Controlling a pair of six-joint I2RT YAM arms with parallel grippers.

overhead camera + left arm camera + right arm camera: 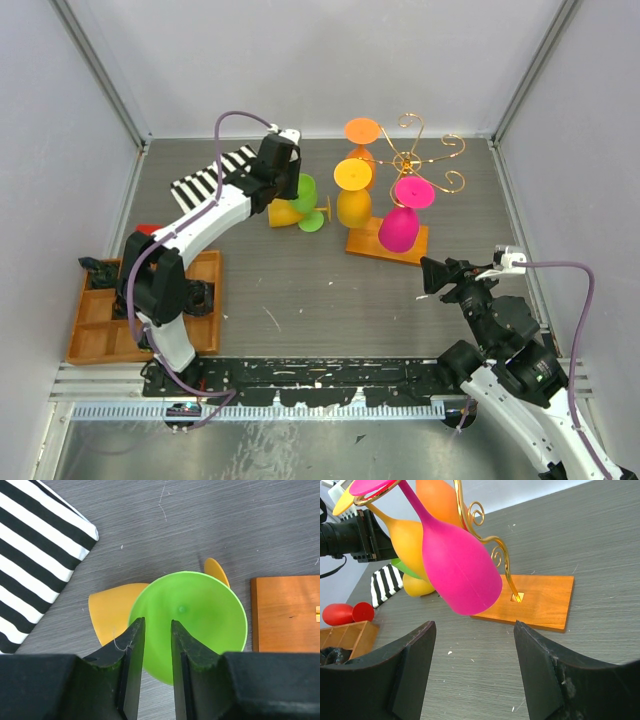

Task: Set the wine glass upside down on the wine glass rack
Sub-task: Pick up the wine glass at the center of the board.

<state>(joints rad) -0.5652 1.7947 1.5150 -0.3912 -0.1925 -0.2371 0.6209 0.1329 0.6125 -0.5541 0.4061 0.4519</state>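
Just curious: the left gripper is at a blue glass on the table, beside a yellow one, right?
Not blue: it is a green glass at the left gripper, as the left wrist view shows. It does sit on the table beside a yellow glass.

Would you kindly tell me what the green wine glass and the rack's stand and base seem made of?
Green wine glass: likely plastic, opaque, soft satin sheen. Rack stand: thin gold metal wire, probably; shiny highlights. Base: orange-brown wood, faint grain, smooth.
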